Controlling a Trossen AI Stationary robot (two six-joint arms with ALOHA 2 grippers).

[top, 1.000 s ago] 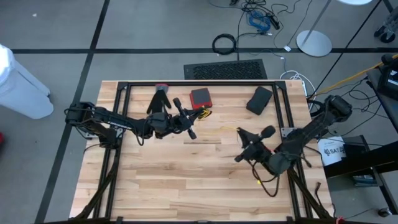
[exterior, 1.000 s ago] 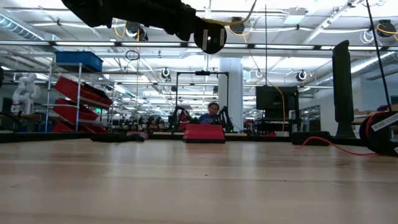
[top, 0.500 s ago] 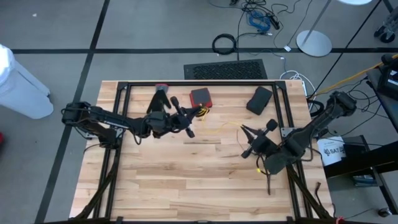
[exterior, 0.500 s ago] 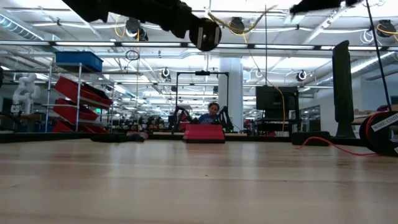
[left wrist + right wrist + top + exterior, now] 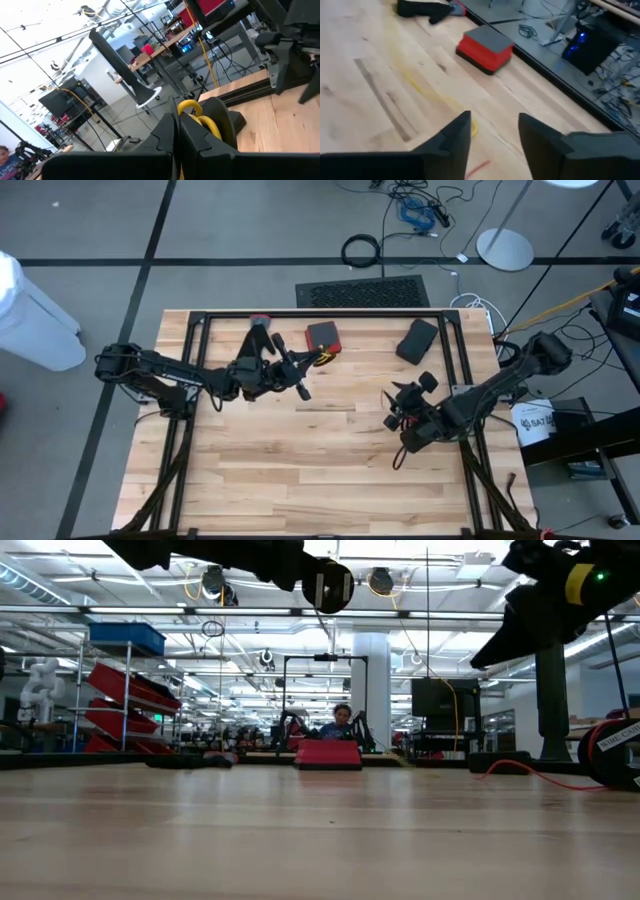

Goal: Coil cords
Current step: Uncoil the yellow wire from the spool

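Step in hand: gathering the yellow cord for coiling; no finished coil shows anywhere on the table point(image 5: 300, 470).

My left gripper point(image 5: 176, 125) hangs above the far-left part of the table, near the red box point(image 5: 485, 49). Its fingers are pressed together, and a loop of the yellow cord point(image 5: 191, 106) sits at their tips. I judge it pinched there.

My right gripper point(image 5: 492, 130) hangs over the right-centre of the table, pointing toward the far side. Its fingers stand wide apart with nothing between them. On the boards ahead of it, toward the red box, lies a faint yellow line, probably more of the same cord. A small red streak point(image 5: 477, 167) lies just ahead of the fingers. It may be the red-tipped piece, but I cannot confirm this. I cannot find the short black cord in any view.

Next move, in my judgement: the right claw must come down on the loose run of cord and close on it. The two claws can then lay it in loops. The risk is that a thin cord lying flat on wood slips out from under the fingertips.

Containers: the red box and a black case point(image 5: 417, 340) at the far right are both closed, contents unseen. A black glove point(image 5: 420, 8) lies at the far edge.
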